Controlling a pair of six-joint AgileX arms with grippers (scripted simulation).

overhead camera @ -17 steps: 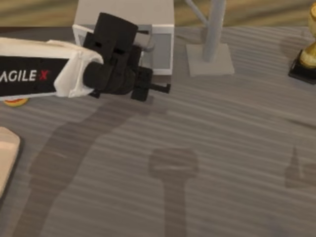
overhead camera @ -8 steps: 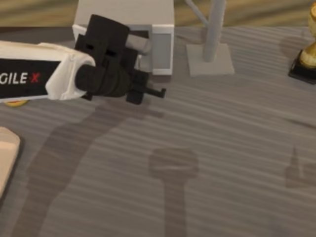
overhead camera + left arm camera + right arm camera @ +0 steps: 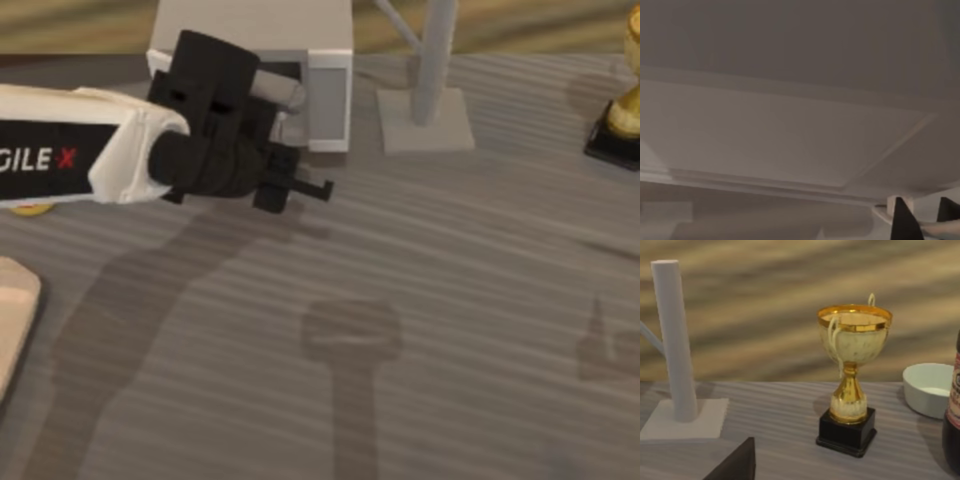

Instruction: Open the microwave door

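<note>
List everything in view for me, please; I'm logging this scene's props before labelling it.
microwave: one, light grey, far edge of the table, left of centre.
microwave door: one, grey-framed, on the microwave's front, swung slightly ajar.
pole stand: one, grey, square base, right of the microwave.
trophy: one, gold cup on black base, far right.
bowl: one, white, beside the trophy.
bottle: one, dark, partly cut off.
board: one, pale, table's left edge.
table: one, grey wood grain.
left gripper: one, black, at the door's front.
right arm: not visible in the top view.

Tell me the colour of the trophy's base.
Black, under a gold cup; the trophy shows best in the right wrist view.
</note>
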